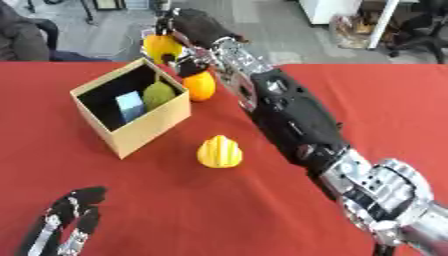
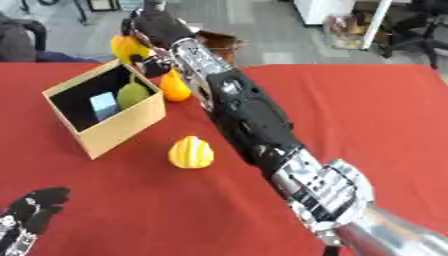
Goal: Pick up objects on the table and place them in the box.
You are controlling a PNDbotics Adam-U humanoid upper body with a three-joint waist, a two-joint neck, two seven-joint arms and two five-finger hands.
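Left eye view shows our right hand point(image 1: 188, 30) at upper centre, fingers curled around a yellow fruit point(image 1: 161, 47) above the cardboard box point(image 1: 144, 127)'s far corner. Our left hand point(image 1: 66, 225) rests open at lower left; a small yellow pumpkin point(image 1: 219, 152) sits mid-frame on the red table point(image 1: 219, 215).

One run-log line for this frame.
right hand: shut on yellow fruit, raised beyond box | in box: pear, blue block | on table: orange, yellow squash | left hand: idle, open
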